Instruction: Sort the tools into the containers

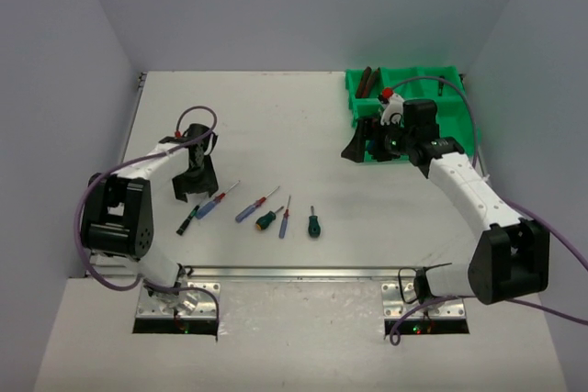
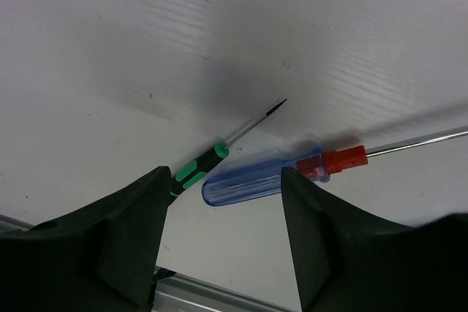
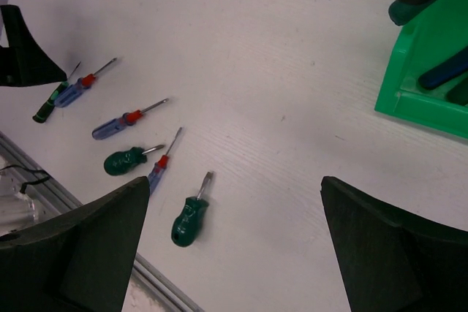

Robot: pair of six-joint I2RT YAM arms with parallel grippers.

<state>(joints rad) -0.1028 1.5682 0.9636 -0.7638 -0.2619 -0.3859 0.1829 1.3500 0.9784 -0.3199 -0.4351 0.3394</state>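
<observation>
The blue-handled screwdriver (image 2: 256, 179) is laid on the worktop (image 2: 146, 34) at the near left, just beside a black-green screwdriver (image 2: 199, 166). It is seen directly under the left tool (image 2: 224, 188), whose jaws are spread wide with nothing held. Its long axis runs almost from finger to finger, so a wrist turn is judged necessary before closing. The right tool (image 3: 234, 195), likewise wide open and empty, is held by the green tray (image 1: 354, 103), well apart from it.
</observation>
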